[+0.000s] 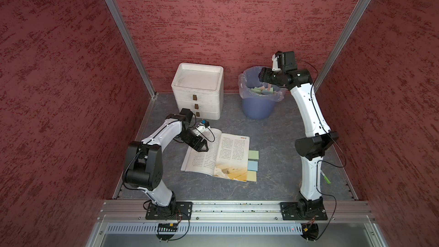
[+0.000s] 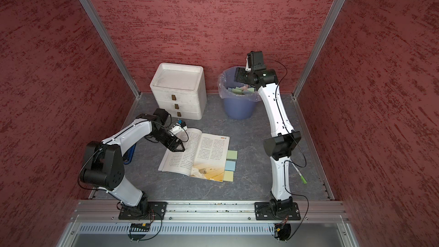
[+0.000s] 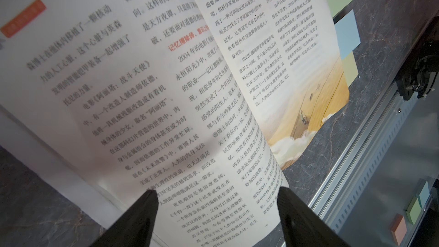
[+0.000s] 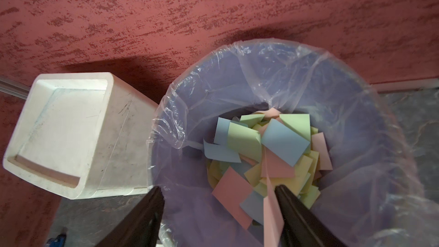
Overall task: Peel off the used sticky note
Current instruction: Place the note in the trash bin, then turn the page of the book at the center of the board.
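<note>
Note (image 4: 272,212) touches right gripper (image 4: 218,187), jaws spread wide.

Grey marbled tabletop (image 1: 273,139) — carrying an open book (image 1: 223,153), white 3-drawer unit (image 1: 198,91), blue bin (image 1: 257,108), green-capped pen (image 1: 326,177).

Chinese print on the open book (image 3: 166,91), red heading "记忆擦除师", "2004年的电影"

Both arms have smooth white shells (image 1: 306,108), fat black joints (image 1: 313,144), thin black cables (image 1: 335,206) and screwed-down black base plates (image 1: 185,210).
</note>
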Controlling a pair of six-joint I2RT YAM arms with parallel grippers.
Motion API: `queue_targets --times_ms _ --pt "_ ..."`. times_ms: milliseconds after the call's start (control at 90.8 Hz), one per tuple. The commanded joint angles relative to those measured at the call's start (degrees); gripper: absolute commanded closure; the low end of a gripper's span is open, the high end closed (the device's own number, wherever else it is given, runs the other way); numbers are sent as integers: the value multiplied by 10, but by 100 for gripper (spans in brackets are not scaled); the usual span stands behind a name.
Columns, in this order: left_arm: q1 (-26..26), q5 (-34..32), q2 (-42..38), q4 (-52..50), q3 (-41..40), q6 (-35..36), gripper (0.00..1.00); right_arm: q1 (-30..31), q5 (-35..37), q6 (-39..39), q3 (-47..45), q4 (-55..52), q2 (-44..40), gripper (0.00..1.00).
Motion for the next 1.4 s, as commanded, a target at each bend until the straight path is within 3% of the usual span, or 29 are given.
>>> queue_targets --times_ms 0,231,320,463,617,749,882,948,1014,1135,1388 --pt "2 -7 -2 9 -5 8 19 27 97 -115 17 50 4 22" --pt "3 -11 -6 17 -14 3 20 79 238 -282 -32 138 -3 14" --pt "3 -13 -4 19 -15 1 21 99 306 -332 -36 161 4 4" --pt "3 -13 -1 24 -15 -5 21 103 389 -330 -42 178 0 2" --pt "2 -14 2 25 -12 -8 22 102 343 -327 -38 141 -3 1" --pt "2 -11 2 27 -10 -13 22 104 401 -313 -54 141 -13 2" --pt "2 -11 1 29 -11 -17 23 112 444 -361 -152 258 -59 1" --pt "2 -11 1 30 -13 -16 23 109 415 -301 -144 218 -75 2" --pt "2 -14 1 30 -16 -15 24 103 334 -205 -127 151 -97 1" --pt "3 -26 2 36 -23 -13 24 124 235 -89 -187 86 -173 1" --pt "-3 -42 9 52 -43 -12 31 163 49 152 -649 153 -425 3"
